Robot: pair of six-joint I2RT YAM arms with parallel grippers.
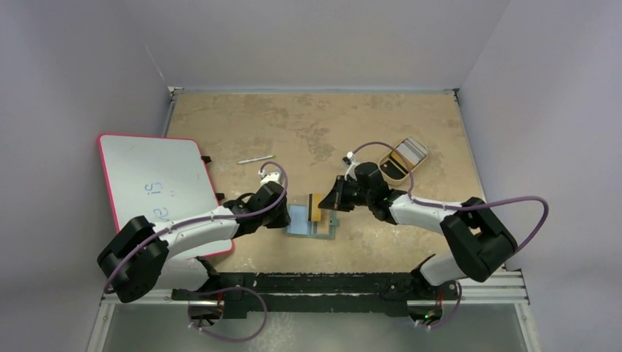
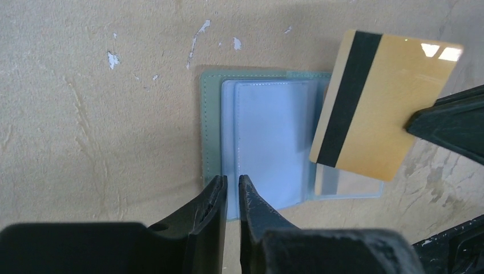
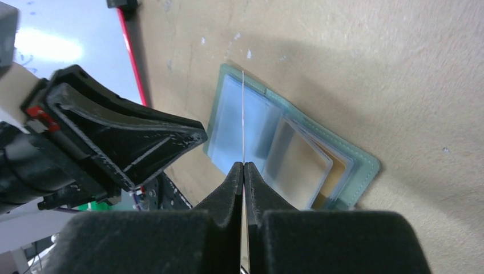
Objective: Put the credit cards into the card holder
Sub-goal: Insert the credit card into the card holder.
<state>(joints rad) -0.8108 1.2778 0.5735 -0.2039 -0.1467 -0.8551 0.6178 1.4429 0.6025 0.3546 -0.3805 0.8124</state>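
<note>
white-and-black jointed arms [image 1: 418, 211] trailing purple cables [image 1: 528, 199].

A yellow-orange credit card [image 2: 381, 105] with a black stripe hangs tilted over the right half of the open grey-green card holder [image 2: 210, 131] on the tan table [image 2: 85, 114], pinched by the right gripper [image 2: 413, 121], while the left gripper [image 2: 231, 197], fingers nearly together, sits at the holder's left edge.

On the white rectangular board with a red edge [image 1: 154, 176] at the left, blue handwritten letters "is" are made out; the rest is unreadable.
</note>
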